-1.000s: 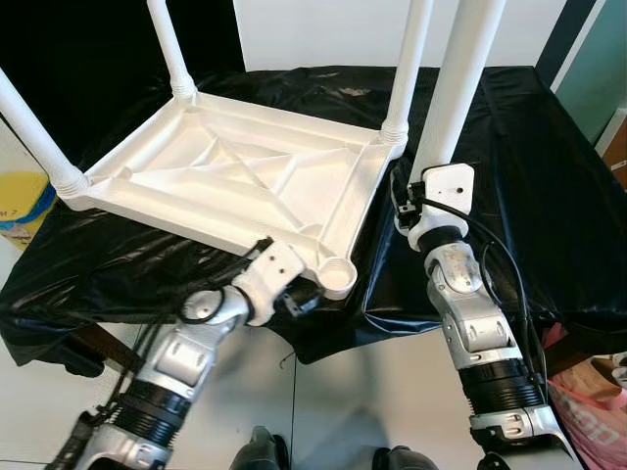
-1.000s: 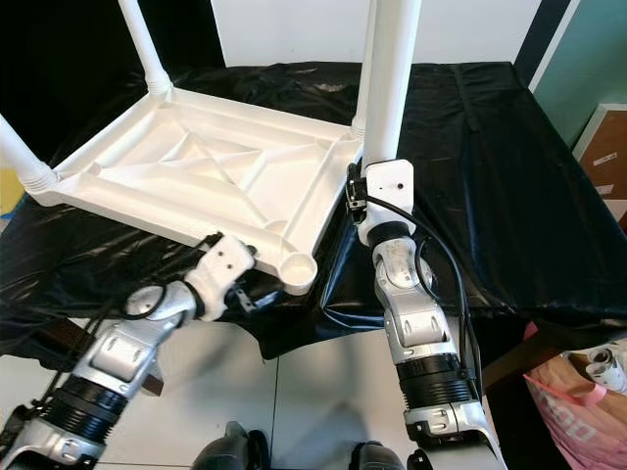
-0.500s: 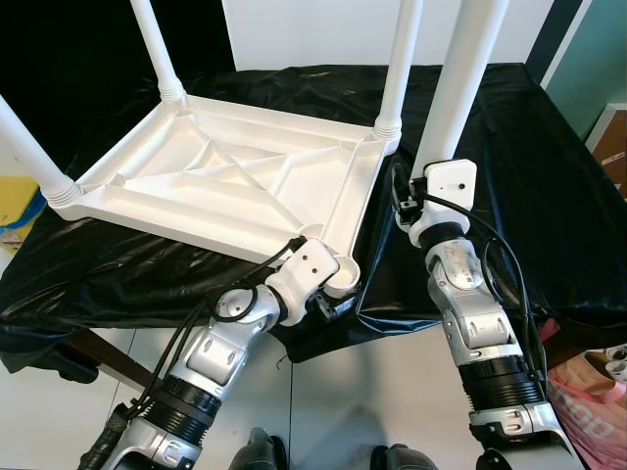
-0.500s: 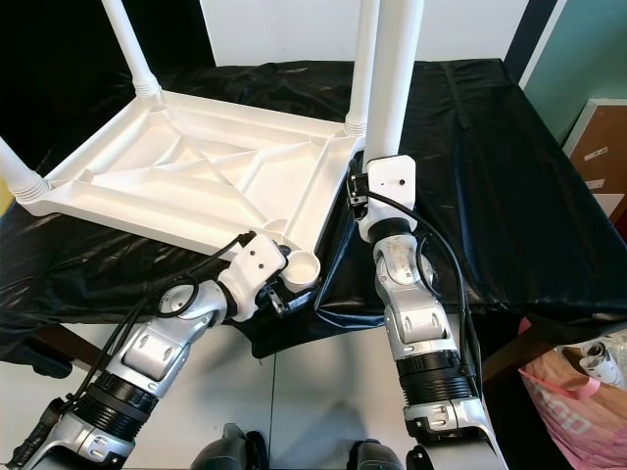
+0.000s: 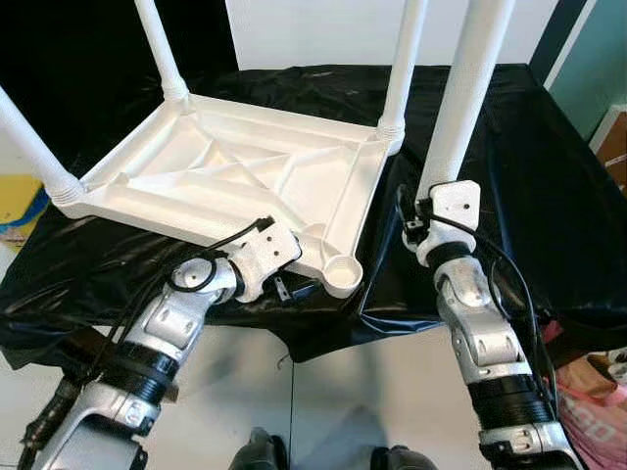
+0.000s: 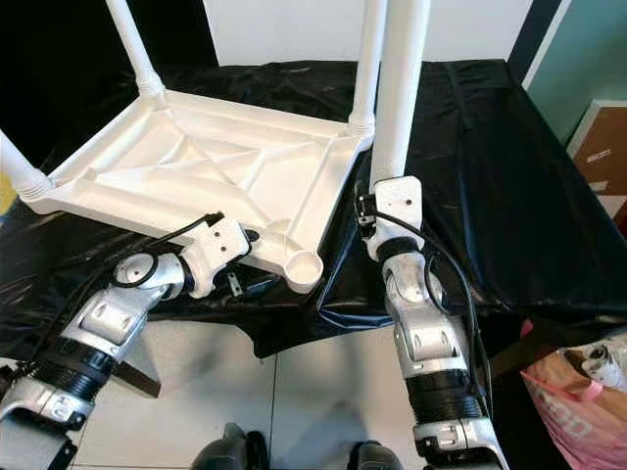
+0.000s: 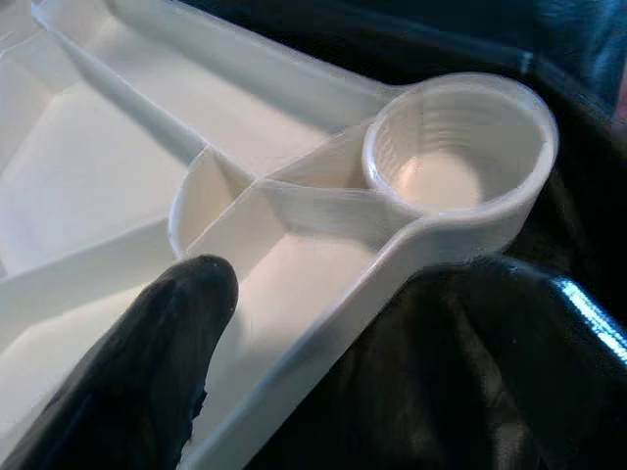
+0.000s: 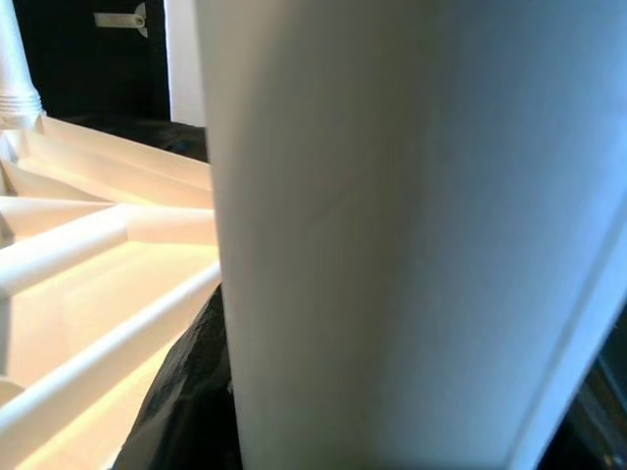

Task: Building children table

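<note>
One white plastic tabletop [image 5: 245,181] lies upside down on a desk [image 5: 509,157] draped in glossy, crumpled black sheeting, its ribbed underside facing up. Three round legs stand screwed into its corners; the near corner's threaded socket [image 7: 458,162] is open. The left gripper [image 5: 284,279] has its jaws pinched on the rim beside that socket. The right gripper [image 6: 384,201] holds a fourth smooth leg [image 5: 468,93] upright over the desk beside the tabletop's right edge, jaws closed around it.

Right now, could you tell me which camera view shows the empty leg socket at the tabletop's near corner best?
The left wrist view: the empty socket is close, its threaded inside visible. Both eye views show it small at the tabletop's corner, beside the left gripper.
</note>
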